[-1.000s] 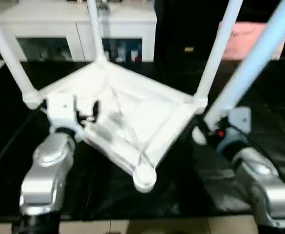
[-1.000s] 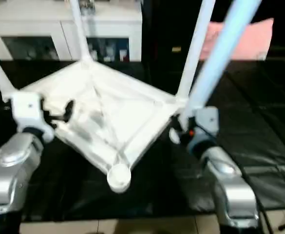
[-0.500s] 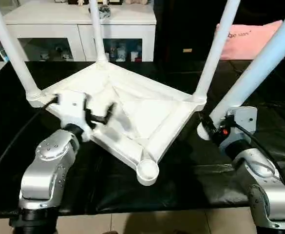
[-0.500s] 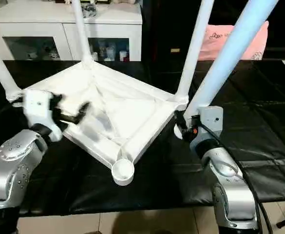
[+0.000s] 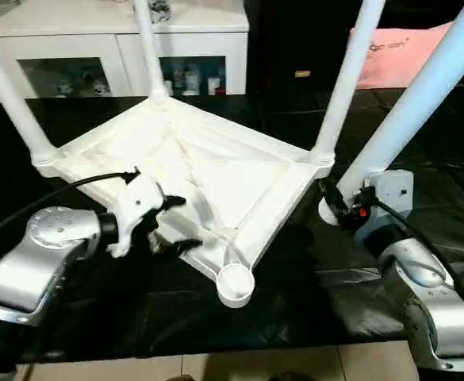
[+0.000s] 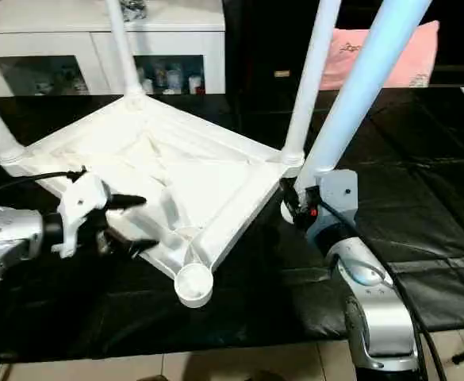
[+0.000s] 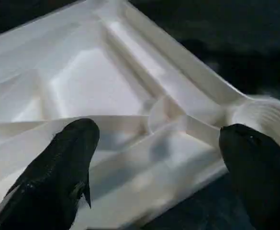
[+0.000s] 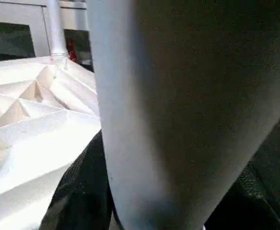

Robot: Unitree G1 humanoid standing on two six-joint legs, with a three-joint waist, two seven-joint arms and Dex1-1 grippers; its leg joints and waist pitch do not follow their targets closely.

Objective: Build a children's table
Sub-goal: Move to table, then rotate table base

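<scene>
1. The white ribbed plastic tabletop (image 5: 216, 171) lies upside down on the black mat (image 5: 311, 294), three legs socketed.
2. My left gripper (image 5: 170, 225) gapes at its near edge; the wrist view reveals the empty corner socket (image 7: 264, 120).
3. My right gripper (image 5: 332, 208) clamps the fourth white tapered tube leg (image 5: 422, 99).

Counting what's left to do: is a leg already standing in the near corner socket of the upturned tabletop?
No: the near corner socket of the tabletop is an empty round cup, while the fourth leg sits in the right gripper.
</scene>
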